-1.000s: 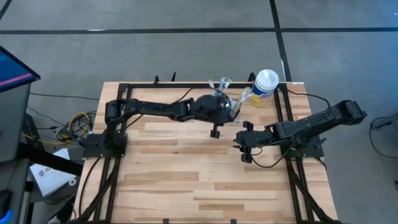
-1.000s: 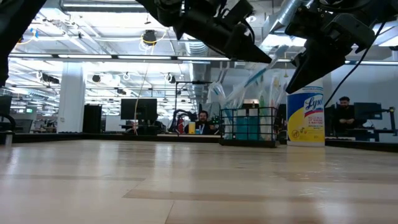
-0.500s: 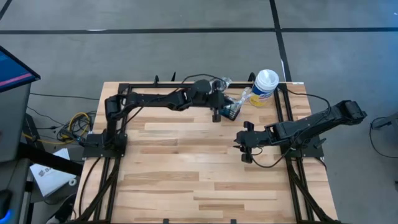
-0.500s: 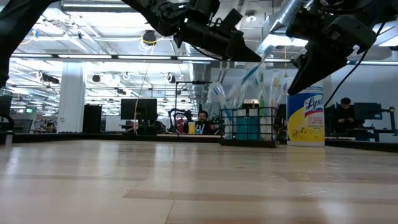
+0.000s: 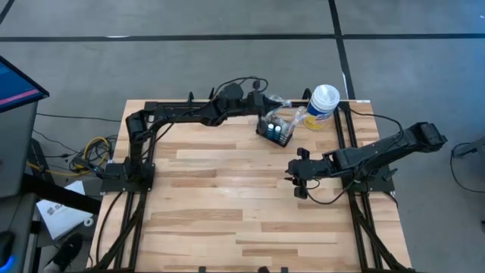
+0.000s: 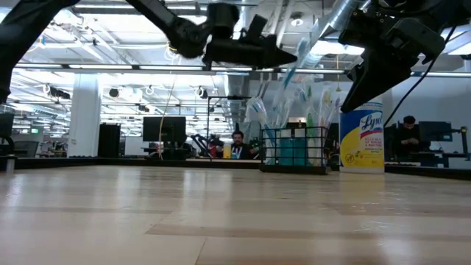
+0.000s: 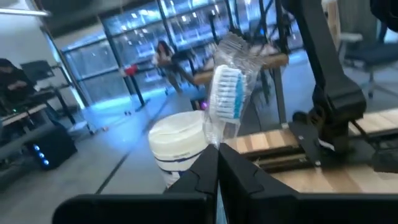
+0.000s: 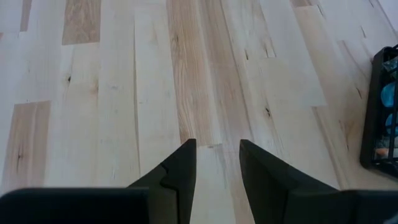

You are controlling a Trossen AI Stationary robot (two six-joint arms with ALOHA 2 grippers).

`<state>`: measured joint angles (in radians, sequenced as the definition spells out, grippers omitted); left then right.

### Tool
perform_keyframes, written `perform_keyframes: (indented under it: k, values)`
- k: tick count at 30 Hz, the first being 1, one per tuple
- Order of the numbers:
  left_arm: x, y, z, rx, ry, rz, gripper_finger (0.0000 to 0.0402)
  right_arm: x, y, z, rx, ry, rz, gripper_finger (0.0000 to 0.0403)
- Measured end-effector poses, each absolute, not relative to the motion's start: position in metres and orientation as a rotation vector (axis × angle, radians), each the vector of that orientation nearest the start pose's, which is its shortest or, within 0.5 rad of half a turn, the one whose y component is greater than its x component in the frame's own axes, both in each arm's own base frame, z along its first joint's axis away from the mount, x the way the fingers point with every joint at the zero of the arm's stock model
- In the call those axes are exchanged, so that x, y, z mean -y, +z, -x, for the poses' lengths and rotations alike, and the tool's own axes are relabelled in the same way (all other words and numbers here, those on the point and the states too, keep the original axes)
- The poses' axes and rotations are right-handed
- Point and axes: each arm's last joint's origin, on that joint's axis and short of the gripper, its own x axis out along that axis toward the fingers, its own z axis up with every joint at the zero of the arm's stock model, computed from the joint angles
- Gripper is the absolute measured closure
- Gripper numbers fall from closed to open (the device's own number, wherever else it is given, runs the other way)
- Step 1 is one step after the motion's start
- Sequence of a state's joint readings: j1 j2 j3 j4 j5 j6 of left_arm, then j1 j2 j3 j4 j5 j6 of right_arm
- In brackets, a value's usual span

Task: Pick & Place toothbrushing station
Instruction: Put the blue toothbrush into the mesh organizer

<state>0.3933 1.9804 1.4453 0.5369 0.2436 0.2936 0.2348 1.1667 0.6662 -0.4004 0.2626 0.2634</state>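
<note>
The toothbrushing station, a black wire-mesh caddy (image 5: 274,130) (image 6: 294,151), stands on its base at the table's far right. Several clear-wrapped toothbrushes lean out of it. My left gripper (image 5: 267,104) (image 6: 294,56) is level above the far edge, just beyond the caddy. It is shut on one wrapped toothbrush (image 7: 227,99). My right gripper (image 5: 295,178) (image 8: 217,155) hangs open over bare wood on the caddy's near side, with nothing between its fingers. The caddy's edge (image 8: 385,112) shows beside it. My left gripper pinches the wrapped toothbrush between its two shut fingertips, just below the bristle head; the fingers hide the exact spot. They come at it level. The brush stands tilted between them, bristle head up (image 6: 303,46), higher than the caddy's rim.
A white-lidded canister (image 5: 323,106) (image 6: 362,140) stands right of the caddy at the far right corner. A black frame rail (image 5: 227,102) runs along the far edge. Bare wood covers the near half. Seated people (image 6: 237,143) show in the room beyond.
My left gripper, shut throughout, has swung from over the caddy toward the table's far edge and tipped up to level. The wrapped toothbrush at its tip went with it and now stands higher. The caddy, which the arm covered in the high view, now shows.
</note>
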Motion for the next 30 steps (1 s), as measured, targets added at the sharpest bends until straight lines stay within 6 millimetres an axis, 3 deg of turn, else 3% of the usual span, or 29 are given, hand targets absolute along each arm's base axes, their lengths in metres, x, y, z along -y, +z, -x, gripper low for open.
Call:
perform_keyframes:
  k: [8, 13, 30]
  values:
    - [-0.177, 0.240, -0.401, 0.182, 0.188, -0.265, 0.0401, -0.044, 0.206, -0.215, -0.860, -0.140, -0.024, 0.0290]
    - [-0.177, 0.232, -0.389, 0.248, 0.212, -0.239, 0.0401, -0.043, 0.206, -0.215, -0.861, -0.140, -0.017, 0.0290]
    - [-0.176, 0.213, -0.380, 0.303, 0.324, -0.192, 0.0401, -0.035, 0.206, -0.217, -0.861, -0.173, -0.031, 0.0290]
